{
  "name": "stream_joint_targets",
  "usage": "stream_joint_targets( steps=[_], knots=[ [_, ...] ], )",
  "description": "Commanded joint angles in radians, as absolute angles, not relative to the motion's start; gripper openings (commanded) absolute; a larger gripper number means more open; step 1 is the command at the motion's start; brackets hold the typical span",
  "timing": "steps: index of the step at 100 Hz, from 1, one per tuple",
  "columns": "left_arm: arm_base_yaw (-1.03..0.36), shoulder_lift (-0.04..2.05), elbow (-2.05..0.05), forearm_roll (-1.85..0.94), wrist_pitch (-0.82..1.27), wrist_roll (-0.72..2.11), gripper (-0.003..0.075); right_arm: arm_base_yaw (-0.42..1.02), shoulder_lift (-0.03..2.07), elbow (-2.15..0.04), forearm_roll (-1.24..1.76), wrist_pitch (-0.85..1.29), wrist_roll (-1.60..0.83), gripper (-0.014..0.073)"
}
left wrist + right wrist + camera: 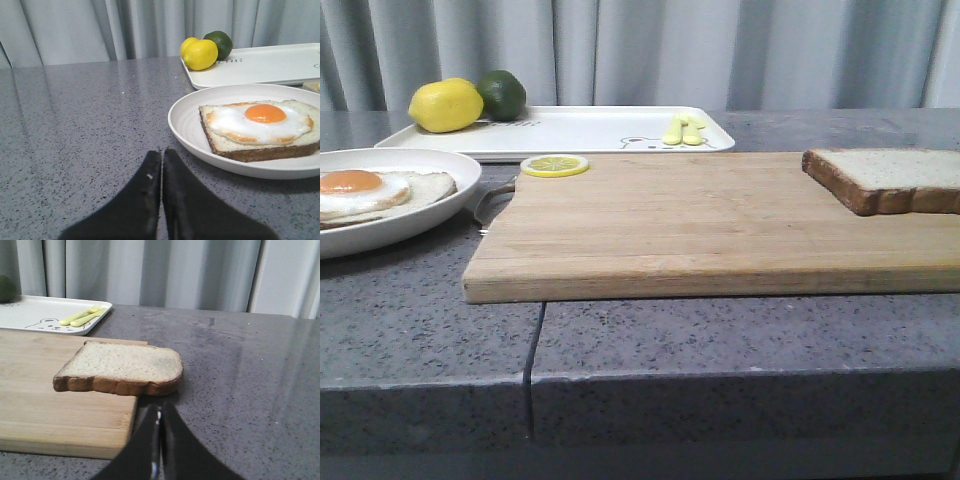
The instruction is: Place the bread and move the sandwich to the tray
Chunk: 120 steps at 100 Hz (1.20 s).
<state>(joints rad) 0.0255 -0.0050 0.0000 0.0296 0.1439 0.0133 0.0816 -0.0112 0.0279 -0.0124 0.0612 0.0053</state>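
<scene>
The bread (890, 176) lies on the right end of the wooden cutting board (670, 225), its edge overhanging the board; it also shows in the right wrist view (122, 367). The open sandwich, a fried egg on a brown-crusted slice (370, 190), sits on a round white plate (430, 215) at the left, also seen in the left wrist view (260, 127). The white tray (580, 130) stands behind the board. My left gripper (161, 152) is shut and empty, low over the counter beside the plate. My right gripper (160, 407) is shut and empty, just in front of the bread.
A lemon (445, 105) and a lime (502, 94) rest on the tray's left end, yellow cutlery (683, 130) on its right end. A lemon slice (554, 165) lies on the board's far left corner. The grey counter has a front edge and a seam (533, 350).
</scene>
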Motion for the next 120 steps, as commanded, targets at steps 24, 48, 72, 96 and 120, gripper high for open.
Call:
stream_joint_targets(
  steps=[24,48,72,96,120],
  knots=[
    [0.028,-0.035,0.014,0.024,0.064,0.011,-0.0020,0.082,-0.030,0.029,-0.022,-0.012,0.005,-0.0068],
    [0.028,-0.035,0.014,0.024,0.064,0.011,-0.0020,0.082,-0.030,0.029,-0.022,-0.012,0.005,-0.0068],
    [0.028,-0.035,0.014,0.024,0.064,0.011,-0.0020,0.082,-0.030,0.029,-0.022,-0.012,0.005,-0.0068],
    [0.028,-0.035,0.014,-0.023,-0.009,0.011,-0.0020,0.082,-0.030,0.029,-0.022,-0.053,0.000,-0.0068],
    [0.028,-0.033,-0.085,-0.082,0.078,0.011,-0.0020,0.082,-0.029,-0.011,-0.022,-0.048,0.005,-0.0068]
  ],
)
